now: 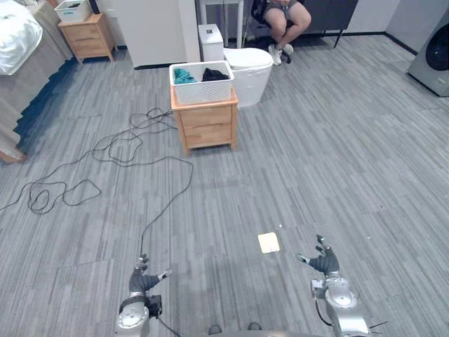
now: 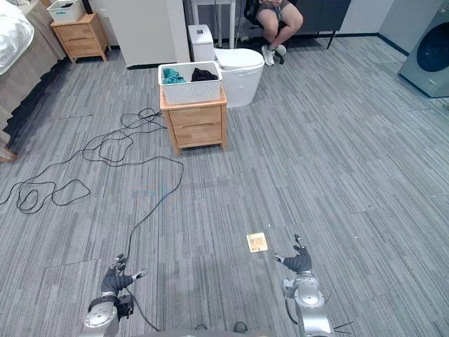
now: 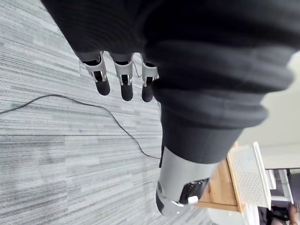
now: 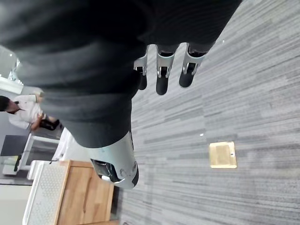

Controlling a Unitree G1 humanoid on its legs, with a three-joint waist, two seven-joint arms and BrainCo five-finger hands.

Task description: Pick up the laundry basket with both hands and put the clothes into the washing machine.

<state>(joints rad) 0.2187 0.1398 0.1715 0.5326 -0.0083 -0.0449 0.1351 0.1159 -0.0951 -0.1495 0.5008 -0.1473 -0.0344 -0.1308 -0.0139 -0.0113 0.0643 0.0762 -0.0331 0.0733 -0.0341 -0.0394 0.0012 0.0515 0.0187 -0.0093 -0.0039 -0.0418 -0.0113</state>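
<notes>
Currently, the laundry basket [image 1: 203, 91] is noted well ahead of both empty, loose-fingered hands (left hand [image 1: 144, 279] judged nearer than right hand [image 1: 324, 262]).

Hands [image 1: 144, 280] [image 1: 324, 263] two; wooden cabinets [image 1: 208, 125] [image 1: 88, 38] two; white baskets [image 1: 203, 90] [image 1: 72, 11] two; washing machine [image 1: 433, 56] one.

Grey striped floor [image 1: 330, 140] (wooden nightstand [image 1: 206, 125])

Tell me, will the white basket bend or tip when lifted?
Probably stiff: the laundry basket keeps straight, upright walls. Likely light: just a teal cloth and a dark cloth show inside. It might tip if lifted by one side, as the clothes lie loose.
</notes>
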